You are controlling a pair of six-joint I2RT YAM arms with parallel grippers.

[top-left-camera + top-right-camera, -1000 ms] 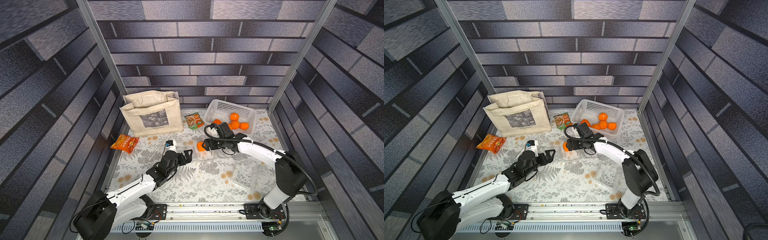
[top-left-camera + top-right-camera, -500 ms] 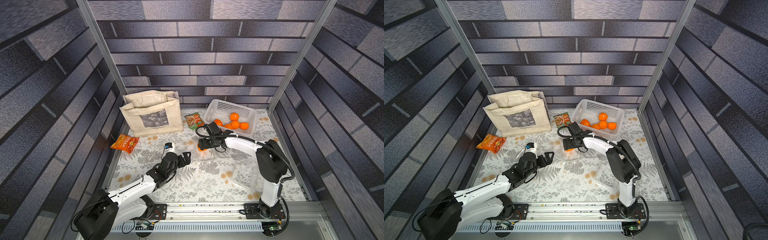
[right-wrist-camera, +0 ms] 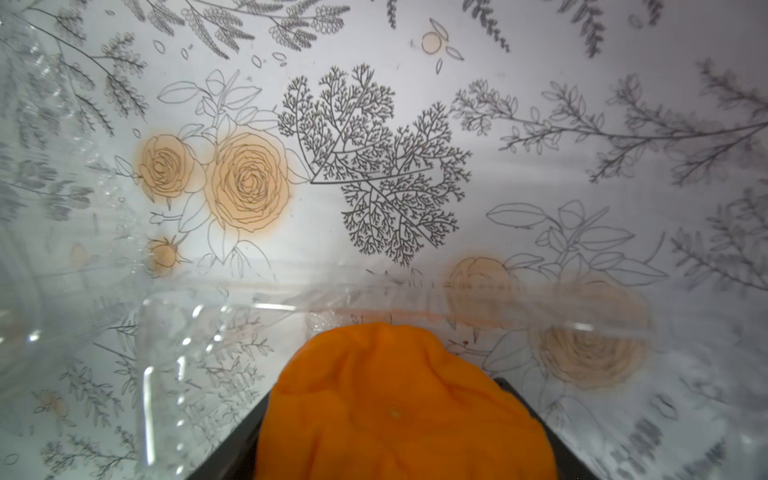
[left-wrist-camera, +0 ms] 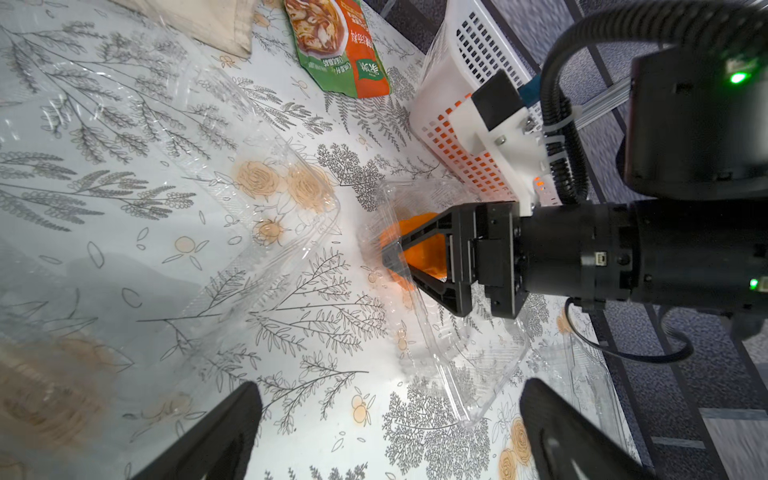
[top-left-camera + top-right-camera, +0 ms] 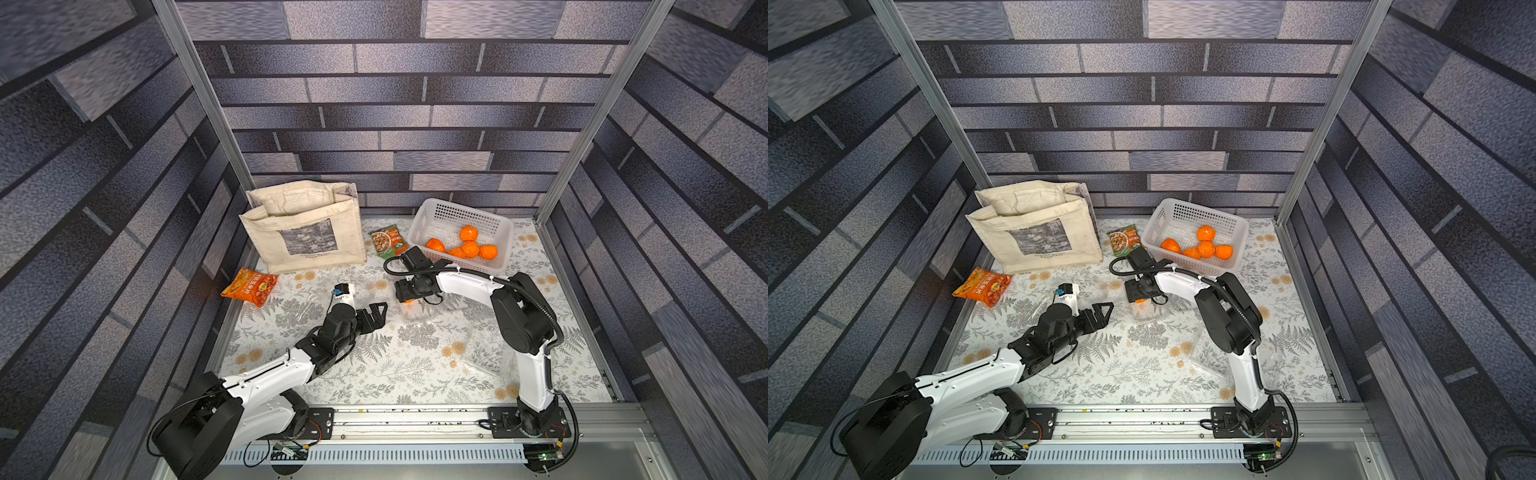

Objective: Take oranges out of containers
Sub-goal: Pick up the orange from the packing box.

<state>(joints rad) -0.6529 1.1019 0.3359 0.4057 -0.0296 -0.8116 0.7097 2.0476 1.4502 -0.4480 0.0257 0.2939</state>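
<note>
**Step in hand.** Working surface: the table (image 5: pixel 395 374). The white basket (image 5: pixel 505 232) at its far edge already holds five oranges (image 5: pixel 469 249). I judge this to be the last extraction. The right gripper (image 5: pixel 408 293) is lowered into the open container (image 4: pixel 478 395) mid-table, with one finger on each side of the remaining orange (image 3: pixel 399 399). The fruit fills the gap between them, but I cannot tell whether they are pressing on it yet. The left gripper (image 4: pixel 390 395) hangs just beside the container with its fingers spread wide and nothing in them.

**Next move.** Confirm a firm pinch. Lift straight up to clear the container walls, then carry the orange across to the basket.

**Materials.**
- Table: flat cloth with a fern and rose print.
- Basket: rigid white plastic with a perforated grid and flared walls.
- Container: thin clear clamshell with glossy, ribbed corners. I expect it to be light and likely to lift along with the fruit.
- Orange: round, with matt, slightly lumpy skin.
</note>
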